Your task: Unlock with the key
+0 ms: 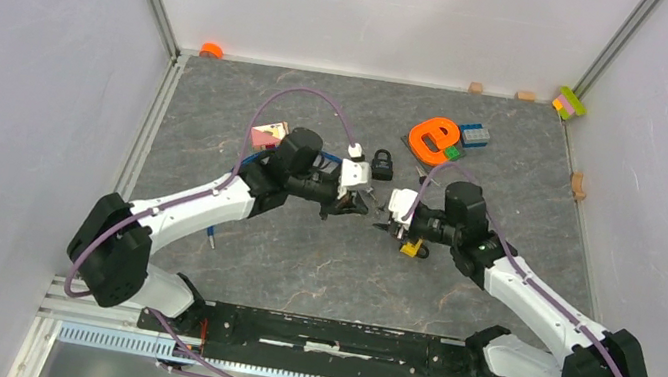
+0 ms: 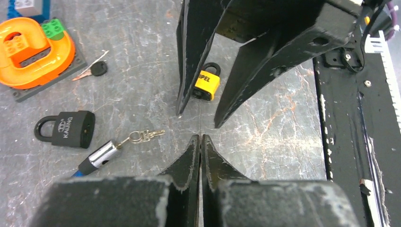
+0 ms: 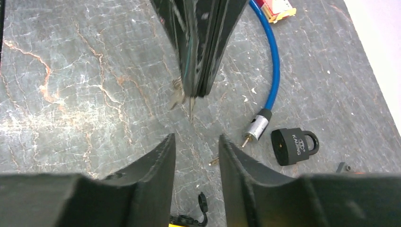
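My left gripper (image 1: 366, 204) (image 2: 202, 137) is shut. In the right wrist view its tips (image 3: 191, 101) pinch a small silver key (image 3: 177, 98) well above the table. My right gripper (image 1: 385, 213) (image 3: 196, 137) faces it, open and empty, a short gap away (image 2: 198, 118). A yellow padlock (image 1: 412, 248) (image 2: 207, 86) (image 3: 189, 220) lies under the right gripper. A black Kaijing padlock (image 1: 381, 165) (image 2: 71, 128) (image 3: 291, 145) lies further back. A black-headed key (image 2: 98, 69) lies loose on the table.
A blue cable lock with a silver end (image 2: 100, 155) (image 3: 257, 126) and a ring of brass keys (image 2: 142, 136) lies beside the black padlock. An orange letter on a grey plate (image 1: 433, 138) (image 2: 33, 47) is at the back. A pink box (image 1: 268, 133) lies behind the left arm.
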### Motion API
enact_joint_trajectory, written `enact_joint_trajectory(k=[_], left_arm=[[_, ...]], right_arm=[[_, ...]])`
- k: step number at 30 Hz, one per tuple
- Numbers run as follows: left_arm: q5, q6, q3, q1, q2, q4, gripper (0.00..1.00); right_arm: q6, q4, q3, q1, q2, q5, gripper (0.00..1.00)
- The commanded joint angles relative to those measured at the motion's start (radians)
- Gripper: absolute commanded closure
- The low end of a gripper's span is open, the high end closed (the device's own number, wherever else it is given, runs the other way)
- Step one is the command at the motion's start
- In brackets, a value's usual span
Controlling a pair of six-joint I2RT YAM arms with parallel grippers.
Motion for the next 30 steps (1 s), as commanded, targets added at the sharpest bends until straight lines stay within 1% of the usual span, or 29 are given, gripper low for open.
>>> enact_joint_trajectory(k=[1, 3, 5, 9, 11, 13, 15, 19, 22, 26, 28, 30], left_arm=[[0.101, -0.128, -0.027, 0.041, -0.039, 0.149, 0.98], [0.137, -0.185, -0.048, 0.053, -0.043, 0.212, 0.98], [0.172, -0.236, -0.071, 0.061, -0.041, 0.277, 0.98], [0.215, -0.320, -0.123, 0.067, -0.041, 0.421, 0.98], [0.226, -0.359, -0.146, 0.067, -0.038, 0.489, 0.98], [0.231, -0.385, -0.155, 0.067, -0.033, 0.516, 0.98], [0.231, -0.397, -0.156, 0.067, -0.025, 0.519, 0.98], [0.197, -0.406, -0.178, 0.067, -0.036, 0.521, 0.98], [0.165, -0.406, -0.183, 0.067, -0.054, 0.493, 0.98], [0.126, -0.406, -0.175, 0.068, -0.082, 0.428, 0.98], [0.106, -0.401, -0.146, 0.068, -0.092, 0.345, 0.98], [0.100, -0.379, -0.118, 0.068, -0.094, 0.281, 0.98]], right_arm=[[0.078, 0.094, -0.020, -0.044, -0.028, -0.071, 0.51], [0.101, 0.112, -0.020, -0.062, -0.030, -0.100, 0.44], [0.129, 0.132, -0.022, -0.080, -0.033, -0.130, 0.40], [0.188, 0.168, -0.017, -0.104, -0.029, -0.203, 0.38], [0.201, 0.172, -0.008, -0.105, -0.019, -0.230, 0.40], [0.199, 0.158, 0.007, -0.106, -0.005, -0.272, 0.42], [0.174, 0.124, 0.020, -0.107, 0.004, -0.288, 0.43], [0.112, 0.055, 0.025, -0.120, 0.002, -0.269, 0.43], [0.039, -0.058, 0.048, -0.137, 0.016, -0.239, 0.42], [-0.032, -0.181, 0.055, -0.195, 0.026, -0.237, 0.39], [-0.045, -0.216, 0.050, -0.221, 0.026, -0.211, 0.36], [-0.044, -0.256, 0.060, -0.242, 0.044, -0.162, 0.36]])
